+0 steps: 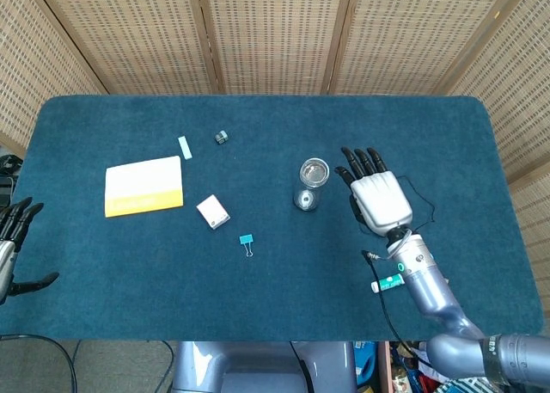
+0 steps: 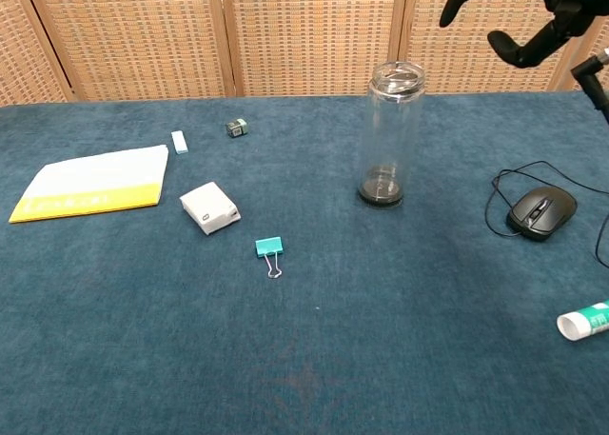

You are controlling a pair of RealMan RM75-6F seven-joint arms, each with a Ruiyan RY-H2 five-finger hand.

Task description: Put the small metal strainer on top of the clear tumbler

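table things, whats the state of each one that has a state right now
clear tumbler: upright, small metal strainer seated on its mouth
right hand: empty, fingers apart, beside the tumbler, not touching
left hand: empty, at table edge
binder clip: lying flat
tube: lying on its side
computer mouse: resting, cable attached

Bright, even light from overhead – shadows under things are faint and short. Both views are sharp, with slight bowing at the edges.
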